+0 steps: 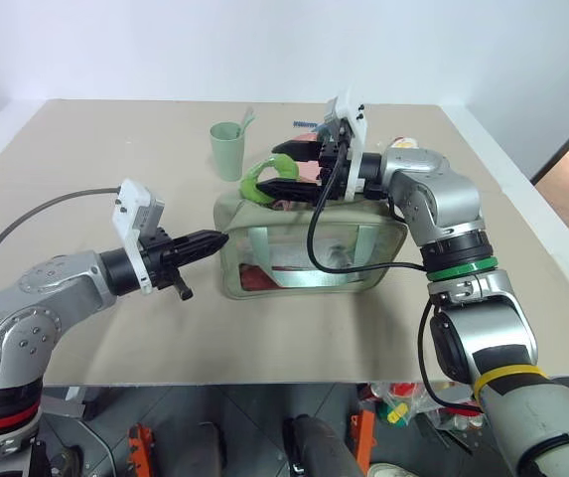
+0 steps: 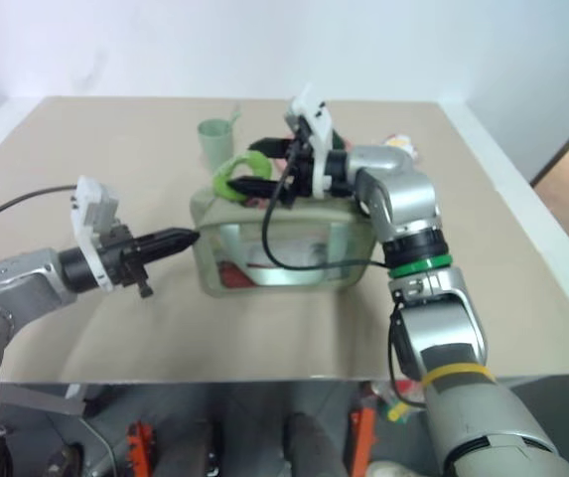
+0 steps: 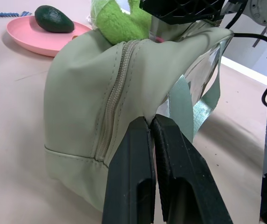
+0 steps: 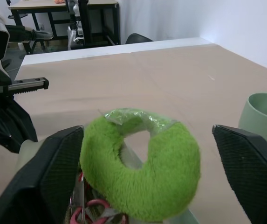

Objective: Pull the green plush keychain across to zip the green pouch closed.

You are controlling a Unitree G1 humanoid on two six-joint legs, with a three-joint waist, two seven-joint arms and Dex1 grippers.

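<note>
The green pouch point(image 1: 284, 290) stands in the middle of the table with its zipper point(image 3: 112, 100) running over the top. My left gripper point(image 1: 212, 240) is shut on the fabric at the pouch's left end, seen close up as the pinched fold point(image 3: 149, 122). The green plush keychain point(image 1: 257, 181), a fuzzy lime ring, rises from the pouch's top near that end. My right gripper point(image 1: 286, 170) reaches in level from the right and stands open. Its two fingers point(image 4: 49, 172) lie either side of the keychain point(image 4: 142, 172), one against the plush and the other well apart.
A pale green cup point(image 1: 228, 149) stands just behind the pouch's left end. A pink plate point(image 3: 35, 39) with an avocado point(image 3: 54, 18) lies beyond the pouch. A black cable point(image 1: 314, 238) hangs from my right wrist across the pouch's front. Bare table lies to the left.
</note>
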